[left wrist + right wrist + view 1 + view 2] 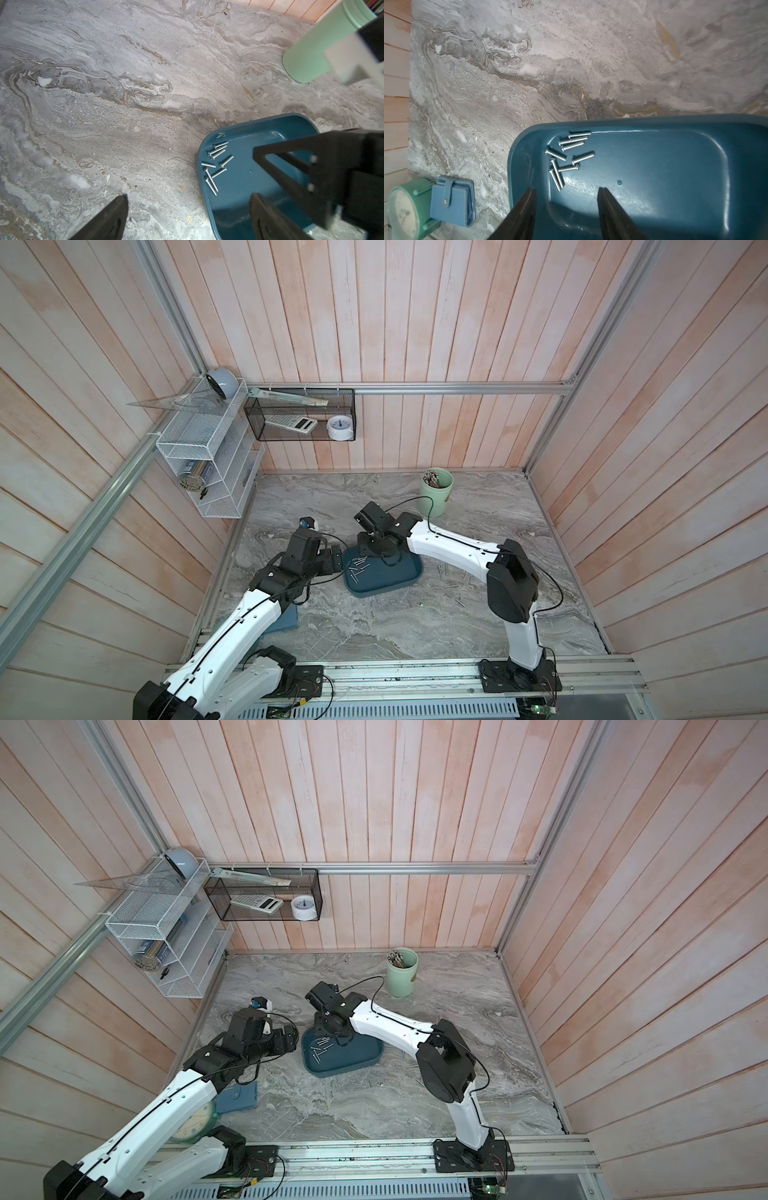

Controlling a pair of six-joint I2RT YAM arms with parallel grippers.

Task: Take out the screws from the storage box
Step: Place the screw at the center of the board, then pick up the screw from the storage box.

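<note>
1. The box (386, 576) sits flat near the middle of the tabletop (374, 626), a little toward its left edge.
2. About eight screws (568, 158) lie in a loose cluster on the box floor, at the end nearest the tabletop's left edge. Some touch or cross each other.
3. A few loose screws (450, 585) lie on the tabletop just beside the box, on the side toward the right edge.
4. The right fingers (362, 549) point down into the box from its far side. They are partly spread and hold nothing, with the tips near the cluster but clear of it.
5. The left fingers (336, 561) hang at the box's left end, spread wide and empty. One is over the box and the other over bare tabletop.
6. A green cup (435, 491) stands near the far edge, well apart from the box.
7. A blue wallet (450, 204) and a clock (402, 209) lie touching near the left edge.
</note>
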